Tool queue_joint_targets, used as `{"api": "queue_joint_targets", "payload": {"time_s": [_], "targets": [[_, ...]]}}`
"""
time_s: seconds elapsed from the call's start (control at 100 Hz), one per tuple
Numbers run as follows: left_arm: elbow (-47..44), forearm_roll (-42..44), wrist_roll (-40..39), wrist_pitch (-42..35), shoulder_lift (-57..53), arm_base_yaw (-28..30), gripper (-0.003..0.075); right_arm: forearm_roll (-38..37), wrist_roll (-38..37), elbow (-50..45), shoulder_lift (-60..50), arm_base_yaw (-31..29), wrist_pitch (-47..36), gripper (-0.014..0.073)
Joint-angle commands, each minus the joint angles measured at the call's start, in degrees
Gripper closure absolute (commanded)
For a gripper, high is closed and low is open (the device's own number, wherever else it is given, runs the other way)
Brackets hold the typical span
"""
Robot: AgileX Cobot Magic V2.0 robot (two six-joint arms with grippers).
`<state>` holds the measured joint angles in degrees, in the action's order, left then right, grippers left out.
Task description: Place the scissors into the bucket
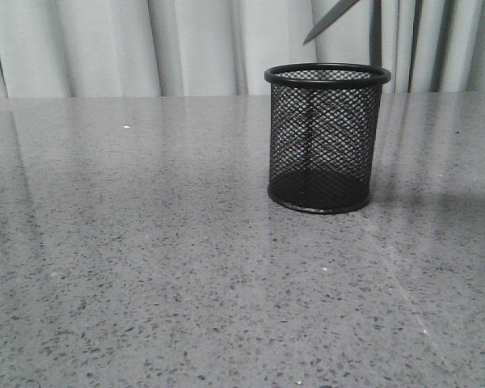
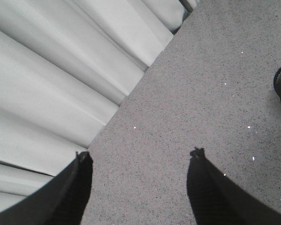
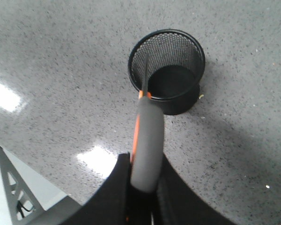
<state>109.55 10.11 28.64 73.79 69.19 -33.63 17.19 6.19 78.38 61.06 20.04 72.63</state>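
A: Scissors: one pair, dark grey handles lined in orange, slim metal blades. Location?

B: Aloft, not on the bench. Going left to right in the front view: bare speckled grey bench on the left, pale curtain behind; right of centre, the bucket, upright on the bench, black mesh, solid rim, nothing inside that I can see. Above its rim, near the top edge, the blade tip slants down toward the opening, apart from it.

A: Left gripper?

B: Fingers spread wide with only bench between them, carrying nothing. It hangs over the bench near the curtain; the bucket shows just at the edge of its view, well apart.

A: Right gripper?

B: Clenched on the scissors' handle. The blades point away from the wrist, and in that view the tip overlaps the bucket's mouth, left of its centre.

A: Progress?

B: Judged: pickup and carry done; the scissors are held above the bucket. Left: lower the tip inside the rim, then let go. Scissors look longer than the bucket is tall, so the handles would likely stand out above the rim. Insertion not yet begun.
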Motion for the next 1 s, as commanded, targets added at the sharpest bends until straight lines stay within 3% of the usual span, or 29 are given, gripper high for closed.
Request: {"api": "queue_joint_targets", "payload": {"time_s": [0.0, 0.99], "targets": [[1.58, 0.00, -0.88, -3.92, -0.98, 0.01, 0.0317, -2.56, -1.37, 1.32, 0.91, 1.33, 1.68, 0.0637], [1.58, -0.22, -0.88, -3.92, -0.98, 0.01, 0.0317, -5.26, -1.37, 5.36, 9.13, 2.01, 1.68, 0.0637]]}}
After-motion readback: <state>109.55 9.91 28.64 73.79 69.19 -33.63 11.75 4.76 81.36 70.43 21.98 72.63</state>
